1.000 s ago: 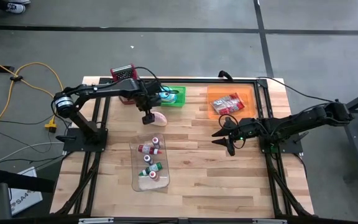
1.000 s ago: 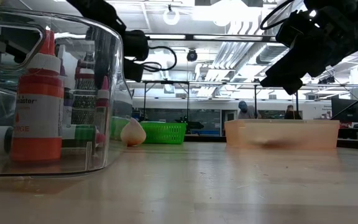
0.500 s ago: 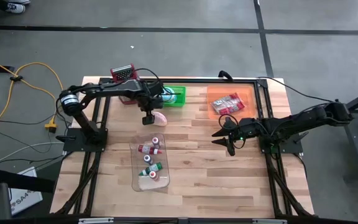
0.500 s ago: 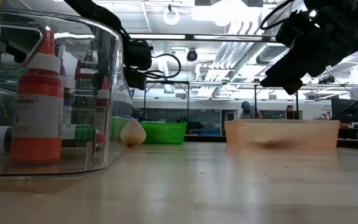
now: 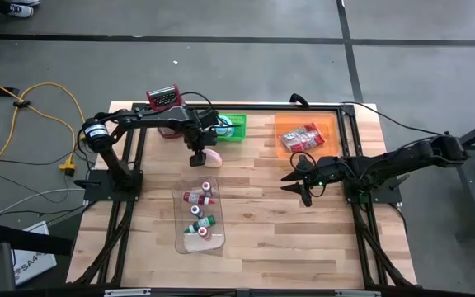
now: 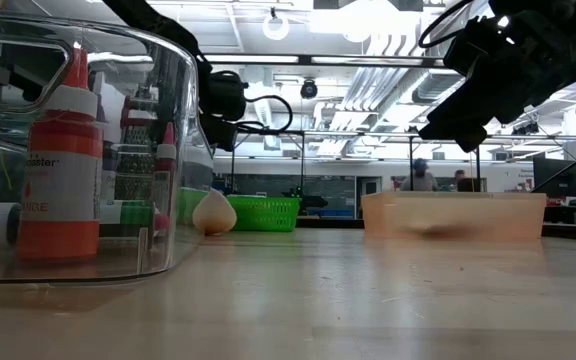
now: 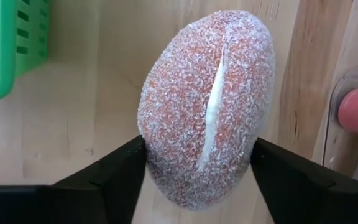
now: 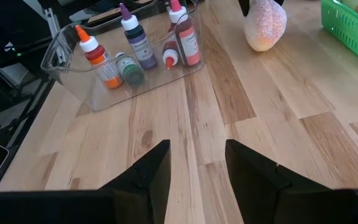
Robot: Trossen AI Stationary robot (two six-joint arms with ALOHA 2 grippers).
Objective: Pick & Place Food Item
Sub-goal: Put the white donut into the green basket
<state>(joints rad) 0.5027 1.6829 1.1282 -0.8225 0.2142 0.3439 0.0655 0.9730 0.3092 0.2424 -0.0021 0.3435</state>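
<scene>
The food item is a pink sugar-coated bun [image 7: 207, 106] with a white slit along its top. It lies on the wood table [image 5: 254, 239] next to the green basket [image 5: 231, 126]. My left gripper [image 5: 197, 157] points down over the bun and is open. In the left wrist view, one finger shows on either side of the bun's near end. In the low view the gripper [image 6: 220, 135] hangs a little above the bun [image 6: 213, 213]. My right gripper [image 5: 303, 177] waits open above the table's right half.
A clear tub [image 5: 199, 216] of small bottles lies just in front of the bun. An orange tray [image 5: 330, 124] holding red packets [image 5: 302, 138] stands at the far right. A red grater [image 5: 163, 96] sits at the far left corner. Bare wood lies between the arms.
My left gripper has come down toward the bun and rolled slightly about its own axis. The bun has stayed where it was.
</scene>
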